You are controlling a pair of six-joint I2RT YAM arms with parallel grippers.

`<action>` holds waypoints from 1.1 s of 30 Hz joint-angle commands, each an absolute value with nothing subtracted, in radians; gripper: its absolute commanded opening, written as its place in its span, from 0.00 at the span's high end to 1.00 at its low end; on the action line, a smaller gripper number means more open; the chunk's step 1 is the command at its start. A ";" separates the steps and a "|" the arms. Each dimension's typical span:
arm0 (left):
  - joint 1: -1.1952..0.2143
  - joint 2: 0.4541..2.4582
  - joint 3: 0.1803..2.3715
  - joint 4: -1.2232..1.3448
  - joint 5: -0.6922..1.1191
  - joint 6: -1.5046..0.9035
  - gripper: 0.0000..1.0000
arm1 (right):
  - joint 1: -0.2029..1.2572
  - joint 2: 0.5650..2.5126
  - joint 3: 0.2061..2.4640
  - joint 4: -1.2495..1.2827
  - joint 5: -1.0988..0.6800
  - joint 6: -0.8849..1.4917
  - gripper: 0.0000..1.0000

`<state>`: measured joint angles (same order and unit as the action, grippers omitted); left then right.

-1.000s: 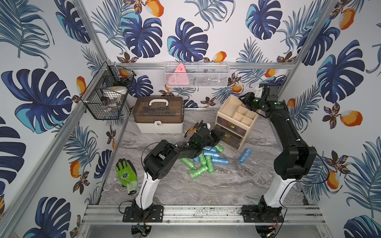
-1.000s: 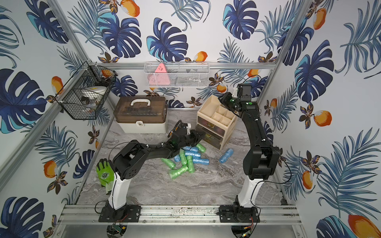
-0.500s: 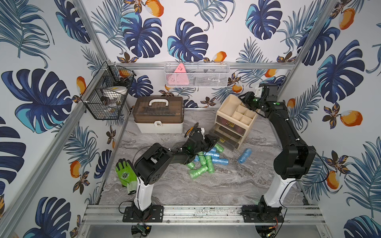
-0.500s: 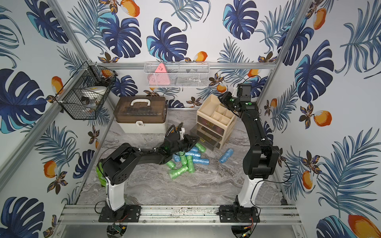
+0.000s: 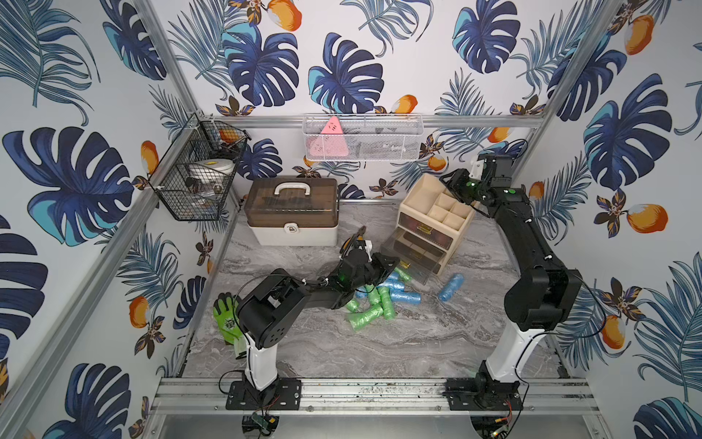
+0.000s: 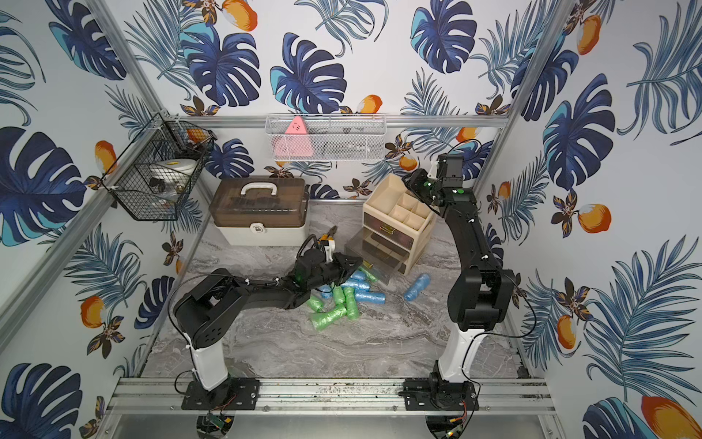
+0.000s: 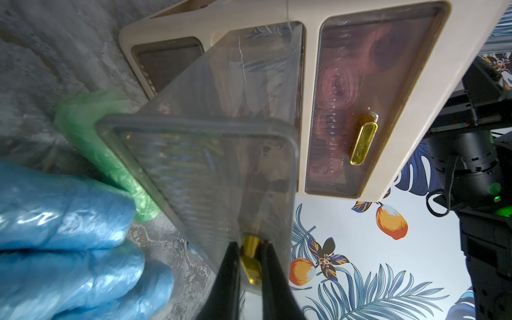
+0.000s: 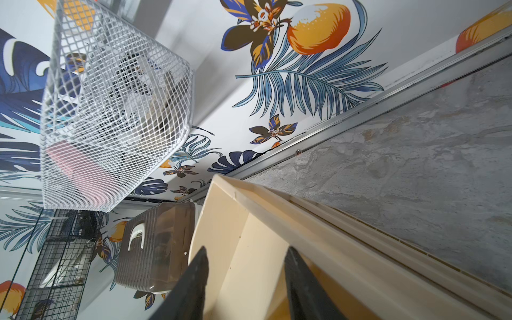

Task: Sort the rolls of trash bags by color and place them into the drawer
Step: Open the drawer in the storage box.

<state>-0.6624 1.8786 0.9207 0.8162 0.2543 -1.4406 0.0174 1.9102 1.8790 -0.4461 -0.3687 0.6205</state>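
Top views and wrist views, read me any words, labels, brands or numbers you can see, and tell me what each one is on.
No text can be read in any view.
Pink triangular item in the white mesh wall basket: dark marks, too small to read.
Green-and-black work glove: dark printed patch, too blurred to read.
Brown-lidded white carry case: latch emblem, unreadable.

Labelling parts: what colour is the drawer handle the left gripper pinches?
Gold handle, clearest in the left wrist view.

leafy wallpaper (image 5: 342, 76), grey marble tabletop (image 5: 380, 342)

Grey marble tabletop (image 5: 399, 342): green, blue rolls (image 5: 380, 300), drawer unit (image 5: 433, 224), storage case (image 5: 292, 213), glove (image 5: 226, 317)
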 commanded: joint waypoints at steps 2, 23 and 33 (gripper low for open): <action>-0.662 1.864 0.907 0.830 0.250 -1.436 0.86 | 0.018 1.957 1.841 -0.746 -0.298 0.619 0.52; -0.662 1.649 0.830 0.512 0.132 -1.331 0.39 | 0.018 1.944 1.835 -0.730 -0.318 0.610 0.52; -0.660 1.493 0.897 0.028 0.217 -0.945 0.43 | 0.019 1.925 1.839 -0.714 -0.386 0.565 0.47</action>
<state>-0.6613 1.5223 0.8955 0.2226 0.1799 -1.1156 0.0170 1.8938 1.8656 -0.4389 -0.3927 0.6071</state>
